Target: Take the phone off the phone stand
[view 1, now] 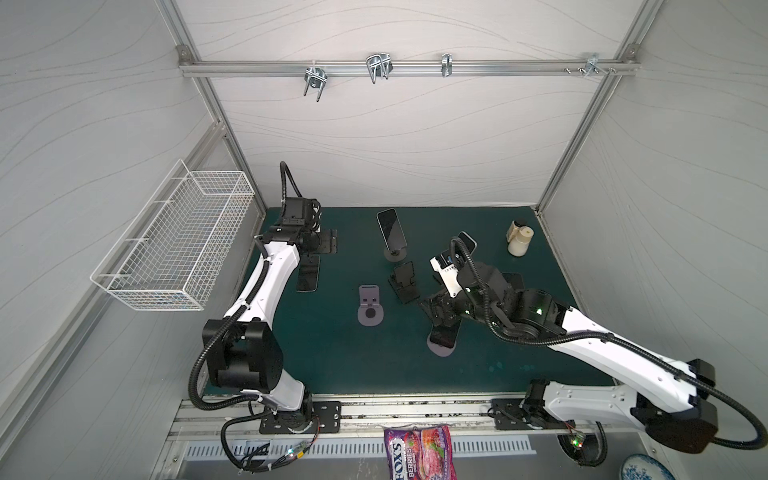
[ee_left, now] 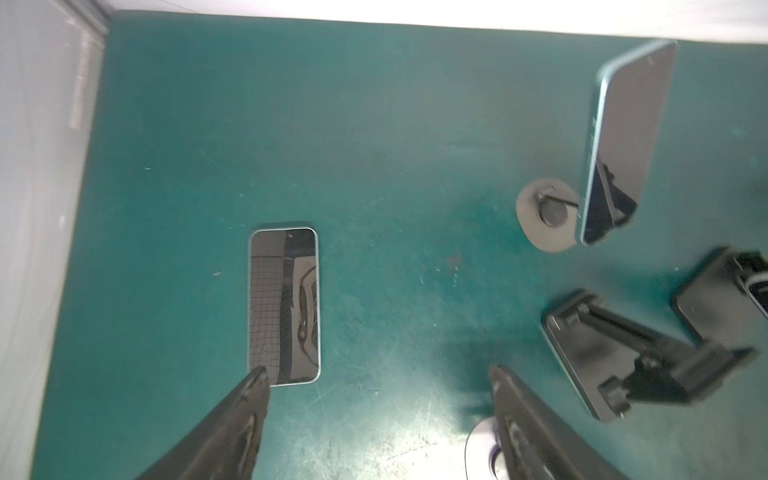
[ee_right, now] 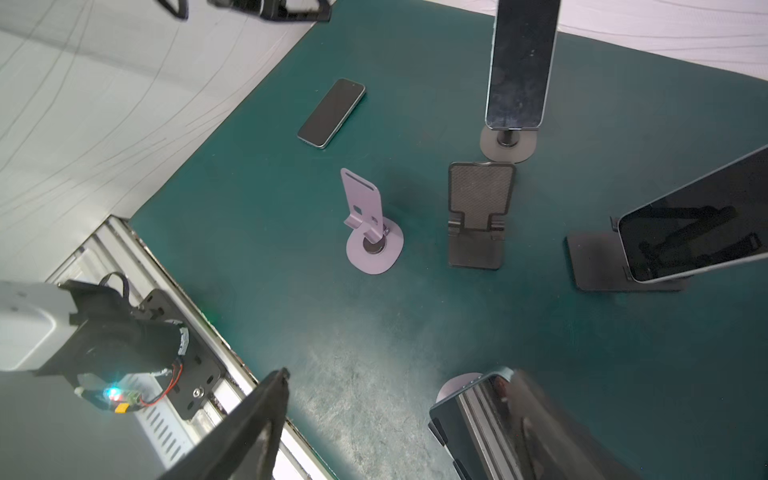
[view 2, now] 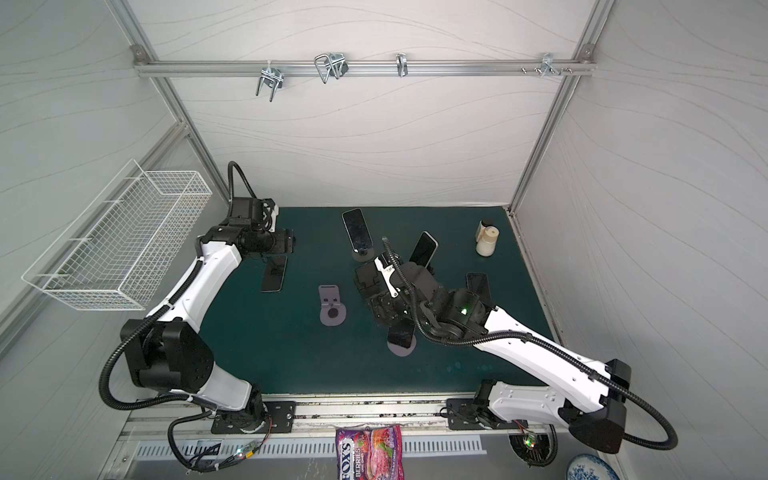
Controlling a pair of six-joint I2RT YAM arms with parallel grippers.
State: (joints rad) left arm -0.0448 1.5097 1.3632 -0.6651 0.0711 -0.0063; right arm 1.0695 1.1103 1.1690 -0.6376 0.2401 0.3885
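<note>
The phone (ee_right: 465,419) leans on its stand (ee_right: 455,384) near the front of the mat (view 1: 332,365) with its long edges free, so you find the right gripper (ee_right: 401,376) poised above it, jaws spread wide and gripping nothing. In the right wrist view the phone lies inside the gap, just beside one finger and well apart from the other; blur hides whether they touch. The left gripper (ee_left: 378,372) hovers over a flat phone (ee_left: 284,307), jaws likewise apart and empty, clear of your work
</note>
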